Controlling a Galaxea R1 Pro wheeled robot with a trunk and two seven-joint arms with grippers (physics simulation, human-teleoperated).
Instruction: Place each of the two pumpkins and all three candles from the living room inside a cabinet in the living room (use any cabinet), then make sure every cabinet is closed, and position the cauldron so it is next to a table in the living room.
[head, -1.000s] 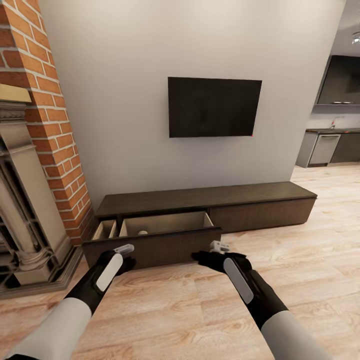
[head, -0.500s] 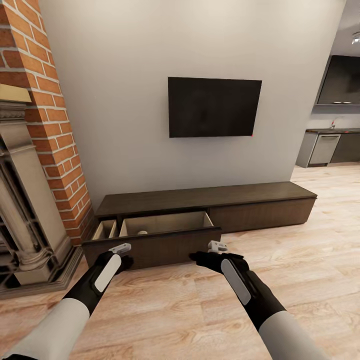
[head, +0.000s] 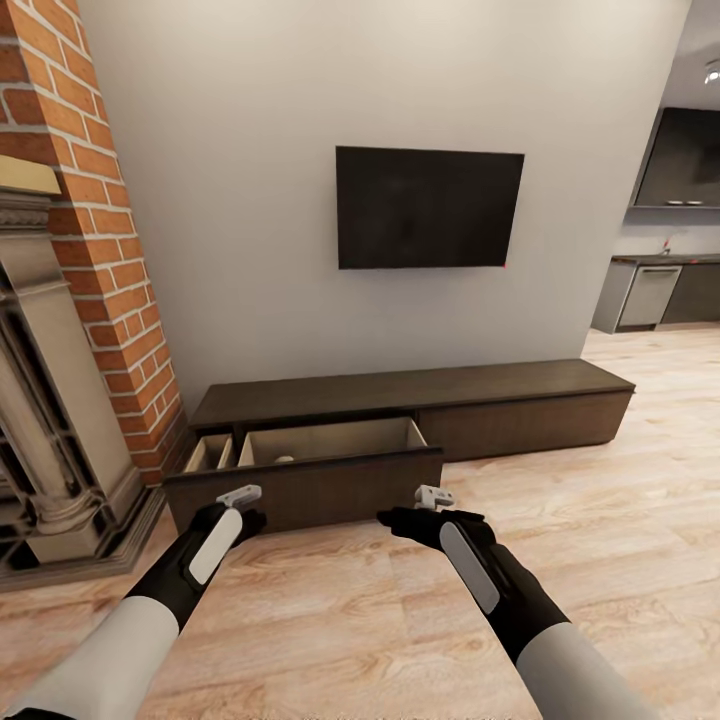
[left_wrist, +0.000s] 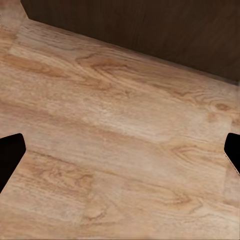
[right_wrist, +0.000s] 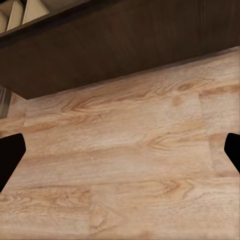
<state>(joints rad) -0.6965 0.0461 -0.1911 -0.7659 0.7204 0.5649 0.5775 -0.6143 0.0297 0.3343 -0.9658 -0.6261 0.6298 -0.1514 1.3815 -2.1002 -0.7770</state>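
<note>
Cabinet-closing step, judged. I held both arms low before the long, low, dark brown wooden cabinet (head: 400, 420), whose left drawer front (head: 305, 490) stood pulled out, a pale rounded object (head: 285, 460), perhaps a candle, inside. Left gripper (head: 240, 495) and right gripper (head: 433, 496) hovered near the front, fingers spread, empty. Next I needed an even two-sided push. Since the earlier frame, the view tilted slightly; grippers had edged lower against the drawer front.
</note>
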